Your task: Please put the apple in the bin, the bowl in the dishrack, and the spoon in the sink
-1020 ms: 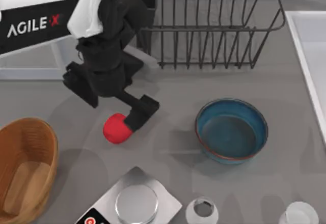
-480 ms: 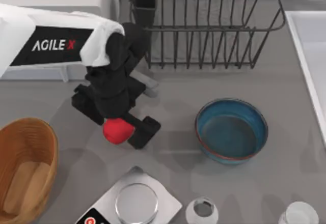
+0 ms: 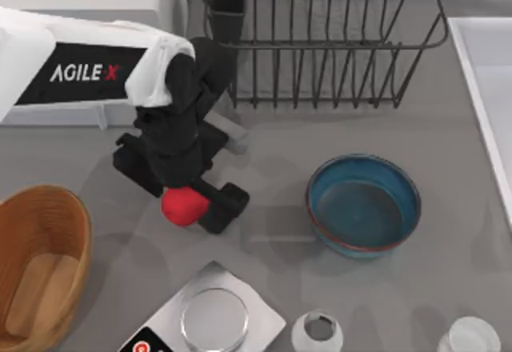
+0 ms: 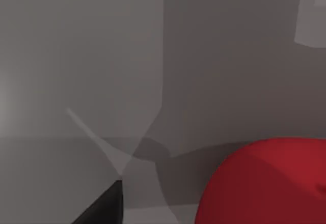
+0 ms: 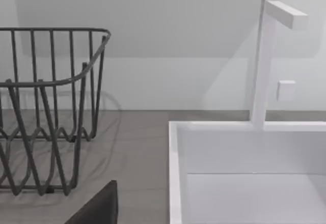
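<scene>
The bin (image 3: 38, 268) is set at the table's left edge, well to the left of the bowl (image 3: 364, 205). Between bin and bowl, nearer the bin, the apple (image 3: 181, 206) is seen on the grey table (image 3: 448, 152), left of the bowl and well apart from it. The left gripper (image 3: 190, 203) is placed over the apple, 1 black finger (image 3: 222, 206) lying against the apple's bowl-facing side; the jaws are still open, and the other finger is seen left of the wrist, clear of the fruit. In the left wrist view the apple (image 4: 265, 183) is shown very close. The dishrack (image 3: 328, 40) stands behind the bowl. The sink (image 3: 490, 88) lies right of the bowl. In the right wrist view, the dishrack (image 5: 48, 107) and sink (image 5: 175, 173) are shown; whether the right gripper's jaws are spread cannot be told.
</scene>
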Controlling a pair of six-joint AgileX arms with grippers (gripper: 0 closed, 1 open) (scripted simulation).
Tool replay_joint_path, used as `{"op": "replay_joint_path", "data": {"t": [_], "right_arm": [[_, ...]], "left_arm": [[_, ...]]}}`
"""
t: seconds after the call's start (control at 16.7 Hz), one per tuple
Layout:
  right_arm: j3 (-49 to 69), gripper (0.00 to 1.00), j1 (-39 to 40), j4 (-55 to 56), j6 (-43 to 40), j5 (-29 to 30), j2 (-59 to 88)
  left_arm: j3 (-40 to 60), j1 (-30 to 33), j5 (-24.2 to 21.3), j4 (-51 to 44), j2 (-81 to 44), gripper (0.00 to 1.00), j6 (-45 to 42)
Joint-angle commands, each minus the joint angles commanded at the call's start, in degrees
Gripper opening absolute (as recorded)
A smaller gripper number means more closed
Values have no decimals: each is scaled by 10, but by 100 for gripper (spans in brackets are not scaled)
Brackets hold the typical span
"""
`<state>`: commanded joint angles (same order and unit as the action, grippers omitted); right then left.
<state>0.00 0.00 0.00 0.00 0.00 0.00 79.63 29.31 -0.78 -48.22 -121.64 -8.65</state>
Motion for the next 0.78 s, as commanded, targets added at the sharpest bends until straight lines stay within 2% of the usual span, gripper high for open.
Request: {"op": "replay_joint_path", "data": {"t": [0.6,0.78], "right_arm": [[0,100,0,0,0,0,0],[0,100,0,0,0,0,0]], "left_arm": [[0,0,0,0,0,2,0],[0,0,0,0,0,0,0]]}}
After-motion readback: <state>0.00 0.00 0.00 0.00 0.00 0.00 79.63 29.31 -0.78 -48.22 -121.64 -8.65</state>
